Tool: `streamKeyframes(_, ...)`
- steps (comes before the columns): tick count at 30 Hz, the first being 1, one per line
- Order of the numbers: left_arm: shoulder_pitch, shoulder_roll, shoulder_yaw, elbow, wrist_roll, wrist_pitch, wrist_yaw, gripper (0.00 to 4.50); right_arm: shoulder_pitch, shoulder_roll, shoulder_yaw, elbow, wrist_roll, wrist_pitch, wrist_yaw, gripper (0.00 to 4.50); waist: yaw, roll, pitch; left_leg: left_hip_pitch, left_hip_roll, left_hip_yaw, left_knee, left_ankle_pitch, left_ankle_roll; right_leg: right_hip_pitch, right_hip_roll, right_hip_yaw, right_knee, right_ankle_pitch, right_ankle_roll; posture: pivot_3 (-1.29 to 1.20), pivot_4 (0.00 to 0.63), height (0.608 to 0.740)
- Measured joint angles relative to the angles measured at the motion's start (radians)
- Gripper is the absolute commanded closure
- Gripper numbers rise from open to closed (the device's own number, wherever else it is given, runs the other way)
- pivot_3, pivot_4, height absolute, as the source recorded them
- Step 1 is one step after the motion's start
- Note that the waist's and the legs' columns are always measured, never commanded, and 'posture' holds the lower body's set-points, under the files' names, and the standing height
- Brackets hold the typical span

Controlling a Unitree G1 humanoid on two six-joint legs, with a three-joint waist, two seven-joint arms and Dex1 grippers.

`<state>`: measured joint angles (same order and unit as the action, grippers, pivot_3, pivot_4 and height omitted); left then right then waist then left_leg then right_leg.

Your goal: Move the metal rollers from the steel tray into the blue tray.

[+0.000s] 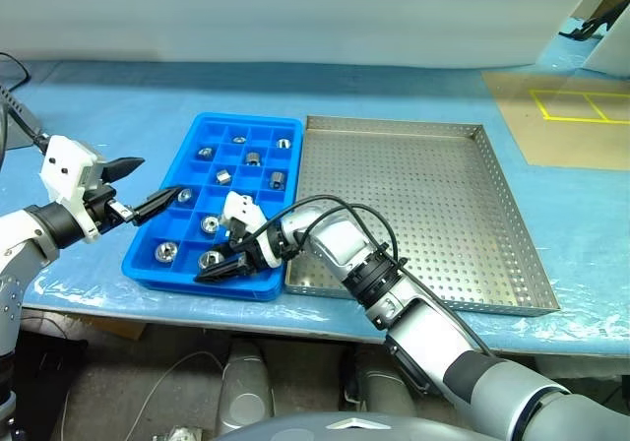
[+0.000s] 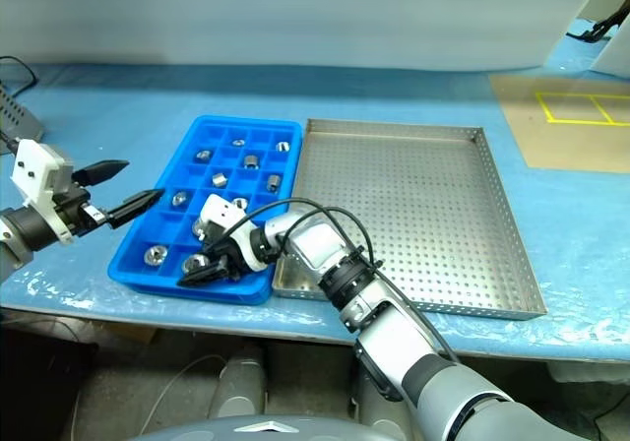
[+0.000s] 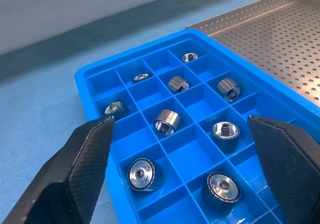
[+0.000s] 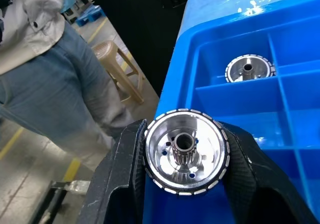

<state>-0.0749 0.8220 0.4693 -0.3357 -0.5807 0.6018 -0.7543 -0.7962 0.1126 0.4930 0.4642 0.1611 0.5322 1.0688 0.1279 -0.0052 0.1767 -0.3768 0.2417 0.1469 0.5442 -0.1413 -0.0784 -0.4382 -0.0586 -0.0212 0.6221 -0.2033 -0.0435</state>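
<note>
A metal roller (image 4: 185,158) sits between the two black fingers (image 4: 117,184) of the right gripper (image 1: 224,267), its flat face and toothed centre stub turned toward the wrist camera; the pads press on both sides of its rim, so the pincer holds it. In the head views this gripper hangs over the near edge of the blue tray (image 1: 148,267), at one of the front compartments, with the arm reaching across from the right. Whether the roller already rests on the compartment floor I cannot tell, as the fingers cover it there.

The blue tray lies on the blue table cover (image 1: 118,106), its long right side touching the left rim of the steel tray (image 1: 512,205). The steel tray's perforated floor is bare. The other metal rollers (image 1: 252,157) lie one to a cell in the blue tray: several in the far rows, some on their sides, and a few flat ones in the near rows, among them one (image 4: 249,69) in the cell just beyond the held piece.

The left gripper (image 1: 148,185) hovers at the left edge of the blue tray, pointing across it, its fingers (image 3: 75,164) spread wide with nothing between them.

Beyond the table edge, in the right wrist view, a person (image 4: 55,74) in jeans stands beside a tan plastic stool (image 4: 115,64).
</note>
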Motion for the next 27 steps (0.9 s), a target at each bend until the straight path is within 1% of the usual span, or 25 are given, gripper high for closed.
streamKeyframes(4,-0.004,-0.002,-0.003,0.0,-0.004,-0.001,0.002,0.0,0.003,0.0,-0.01,0.018,-0.004,-0.046,-0.02,0.12,-0.001,0.0,0.0,0.0,0.0,0.0,0.0,0.0,0.0,0.0,0.0,0.0,0.0,0.0,0.0,0.22,0.15,0.74)
streamKeyframes(5,-0.009,-0.002,-0.006,0.001,-0.004,-0.001,0.002,0.0,0.002,0.0,-0.014,0.019,-0.005,-0.049,-0.027,0.02,-0.001,0.0,0.0,0.0,0.0,0.0,0.0,0.0,0.0,0.0,0.0,0.0,0.0,0.0,0.0,0.22,0.15,0.74)
streamKeyframes(11,-0.05,-0.009,-0.042,0.01,-0.003,-0.008,0.003,0.0,-0.012,-0.015,-0.04,0.031,-0.005,-0.048,-0.042,0.02,-0.001,0.0,0.0,0.0,0.0,0.0,0.0,0.0,0.0,0.0,0.0,0.0,0.0,0.0,0.0,0.19,0.15,0.74)
streamKeyframes(15,-0.089,-0.032,-0.077,0.026,-0.001,-0.017,0.003,0.0,-0.051,-0.055,-0.138,0.031,0.012,-0.044,-0.076,0.02,-0.001,0.0,0.0,0.0,0.0,0.0,0.001,0.001,-0.001,0.0,0.0,0.0,0.001,0.001,-0.003,0.18,0.15,0.74)
streamKeyframes(17,-0.111,-0.05,-0.099,0.028,0.0,-0.018,0.006,0.0,-0.066,-0.103,-0.199,-0.004,0.032,-0.039,-0.09,0.02,0.0,0.0,0.0,0.0,0.0,0.0,0.001,0.001,-0.001,0.001,0.0,0.0,0.001,0.003,-0.006,0.18,0.15,0.74)
streamKeyframes(21,-0.129,-0.108,-0.152,0.016,0.004,-0.027,0.035,0.0,-0.052,-0.227,-0.267,-0.098,0.036,-0.025,-0.113,0.02,-0.001,-0.001,0.0,-0.001,-0.001,0.0,0.001,0.003,-0.005,0.0,0.0,0.0,0.0,0.004,-0.006,0.16,0.15,0.74)
streamKeyframes(24,-0.132,-0.191,-0.202,0.002,0.011,-0.037,0.078,0.0,0.007,-0.354,-0.304,-0.184,0.036,0.004,-0.116,0.02,0.0,-0.001,-0.001,-0.003,-0.001,0.0,0.001,0.003,-0.005,0.0,0.0,0.0,-0.002,0.004,-0.006,0.16,0.15,0.74)
streamKeyframes(27,-0.133,-0.258,-0.255,0.001,0.02,-0.049,0.109,0.0,0.051,-0.434,-0.345,-0.23,0.036,0.037,-0.142,0.02,-0.004,-0.001,-0.001,-0.002,-0.001,0.0,0.001,0.003,-0.005,0.0,0.001,0.0,-0.001,0.004,-0.006,0.14,0.15,0.74)
